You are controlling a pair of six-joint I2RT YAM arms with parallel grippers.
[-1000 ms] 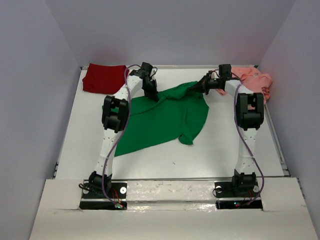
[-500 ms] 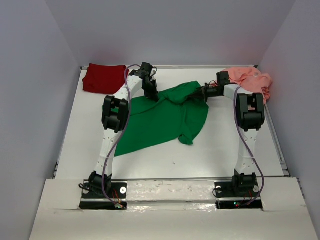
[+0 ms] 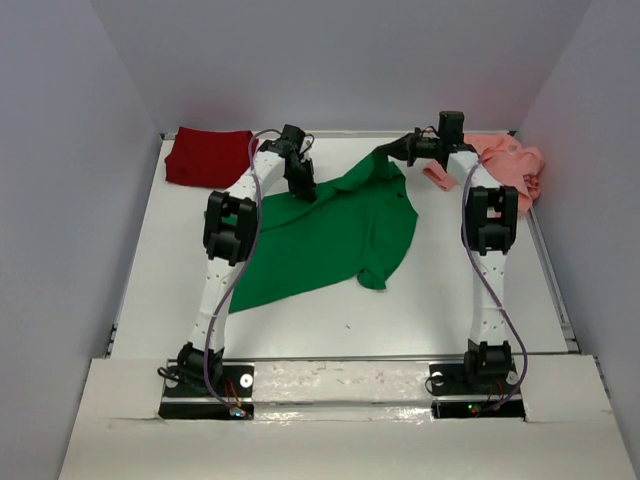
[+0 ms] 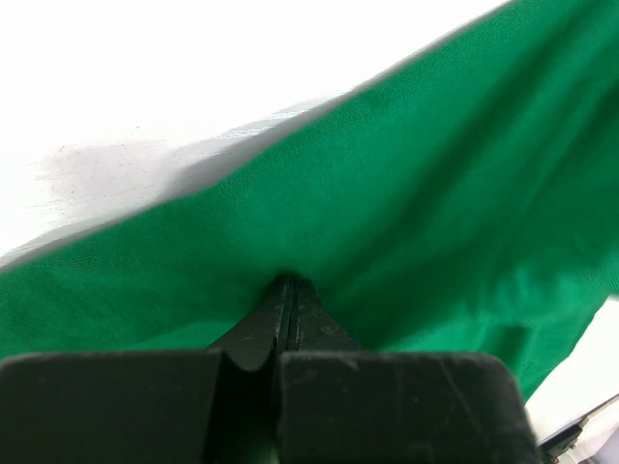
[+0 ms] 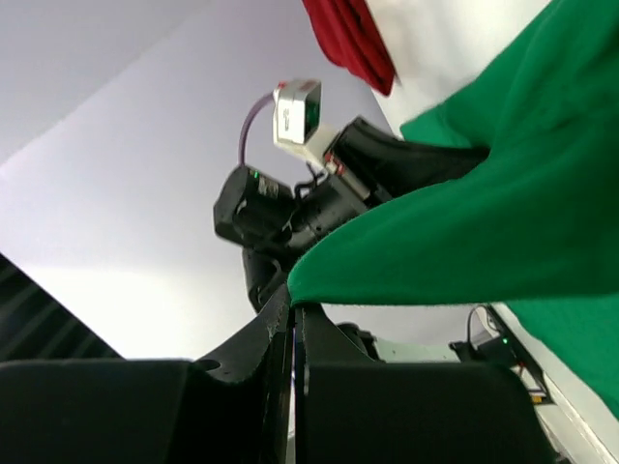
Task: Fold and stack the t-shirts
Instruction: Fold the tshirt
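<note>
**Green t-shirt point(image 3: 330, 235) pinched at two points**

Top view: the green t-shirt lies mid-way on the table point(image 3: 430, 310). My left gripper point(image 3: 303, 190) and right gripper point(image 3: 392, 152) clamp its far edge, likely to spread it flat. Left wrist: jaws closed on cloth. Right wrist: closed jaws lift a hem.

Light bright, even, diffuse, probably from overhead. Left wrist view: white table point(image 4: 193, 58) glares, nearly washed out; soft grey shadow under green t-shirt point(image 4: 406, 213) edge. Both wrist views: near foreground dark, blurred. Top view sharp.
</note>
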